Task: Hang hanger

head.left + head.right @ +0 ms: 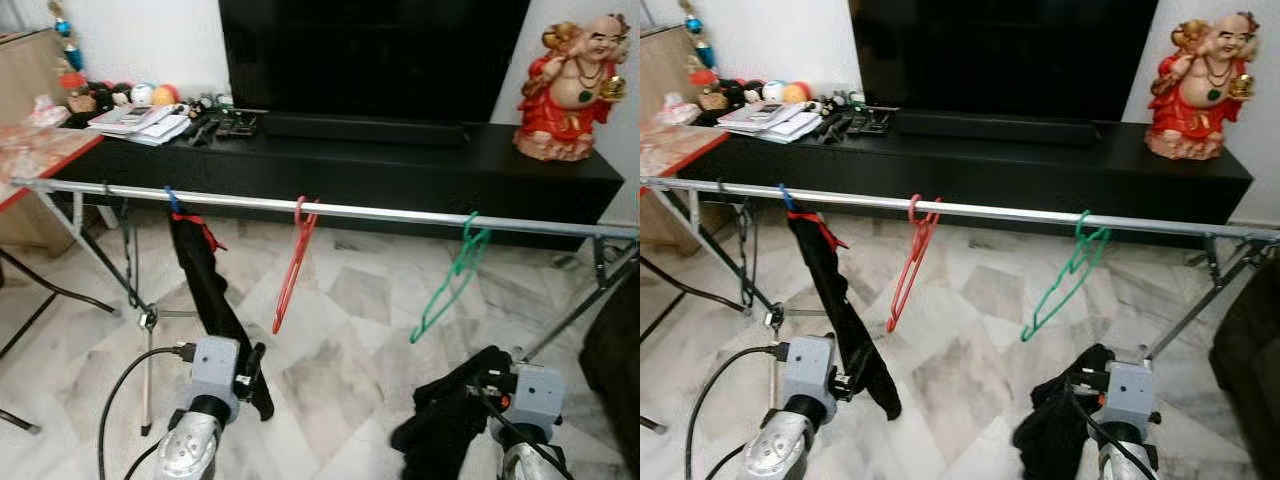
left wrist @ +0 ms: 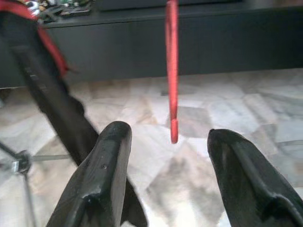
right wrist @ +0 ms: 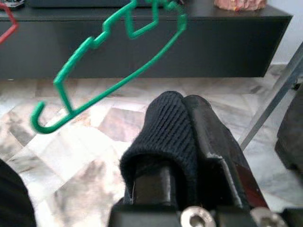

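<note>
A silver clothes rail (image 1: 380, 211) runs across in front of me. On it hang a red hanger (image 1: 293, 268), a green hanger (image 1: 452, 284) and a black garment (image 1: 207, 285) on a hanger with blue and red parts. My left gripper (image 2: 165, 137) is low beside the black garment's lower end, open and empty, and the red hanger (image 2: 172, 71) hangs ahead of it. My right gripper (image 3: 187, 123) is low, below the green hanger (image 3: 109, 61), shut on a black knitted cloth (image 1: 445, 415) that drapes over its fingers.
Behind the rail stand a black TV console (image 1: 420, 170), a TV (image 1: 370, 50) and a red figurine (image 1: 570, 90). A table with a patterned top (image 1: 35, 150) is at the left. The rack's legs (image 1: 100, 265) slant down. A dark sofa (image 1: 615, 365) sits at the right.
</note>
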